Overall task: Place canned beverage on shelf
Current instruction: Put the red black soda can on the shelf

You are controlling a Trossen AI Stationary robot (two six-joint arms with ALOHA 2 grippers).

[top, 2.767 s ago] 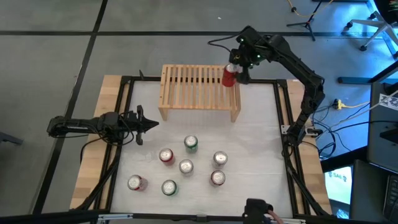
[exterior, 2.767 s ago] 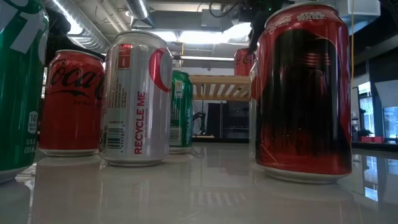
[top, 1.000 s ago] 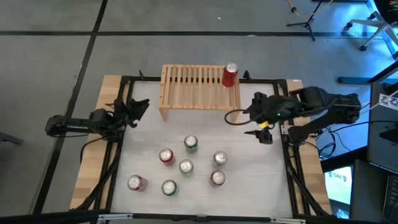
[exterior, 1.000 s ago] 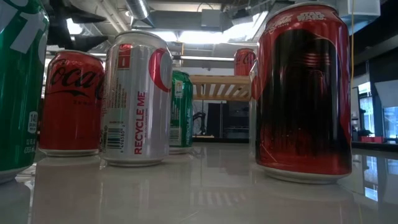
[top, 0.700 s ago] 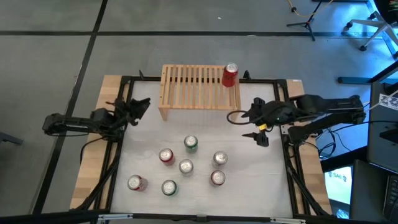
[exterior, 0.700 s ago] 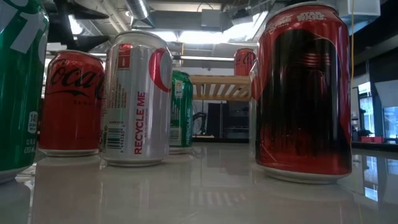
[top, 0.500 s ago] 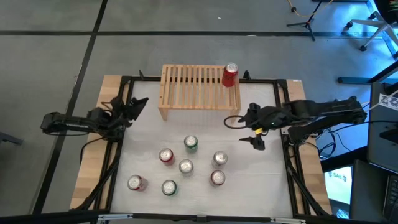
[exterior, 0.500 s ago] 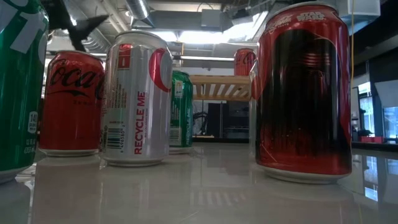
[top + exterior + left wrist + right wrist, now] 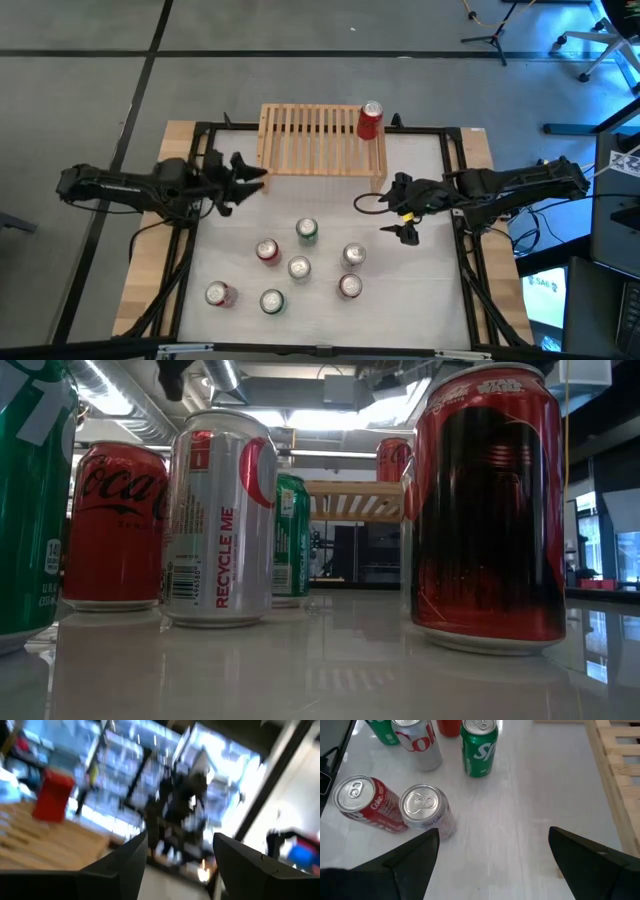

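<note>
The light-wood slatted shelf (image 9: 320, 140) stands at the table's far side. One red can (image 9: 370, 120) stands upright on its right end, also seen in the left wrist view as the red can (image 9: 52, 795). Several more cans stand upright on the table near the front, among them a green can (image 9: 307, 231) and a silver can (image 9: 426, 810). My left gripper (image 9: 248, 183) hovers open just left of the shelf's left leg, fingers pointing toward the table's right. My right gripper (image 9: 392, 208) is open below the shelf's right end, pointing left toward the cans.
The can group spreads from a red-and-silver can (image 9: 218, 294) at the near left to another can (image 9: 349, 286) at the near right. In the low view, big cans such as the dark red one (image 9: 488, 510) fill the foreground. Bare tabletop lies between shelf and cans.
My left gripper has moved up, closer to the shelf's left end. My right gripper has moved toward the table's near edge, closer to the cans. The left has opened partway; the right has stayed open. No can has moved.
</note>
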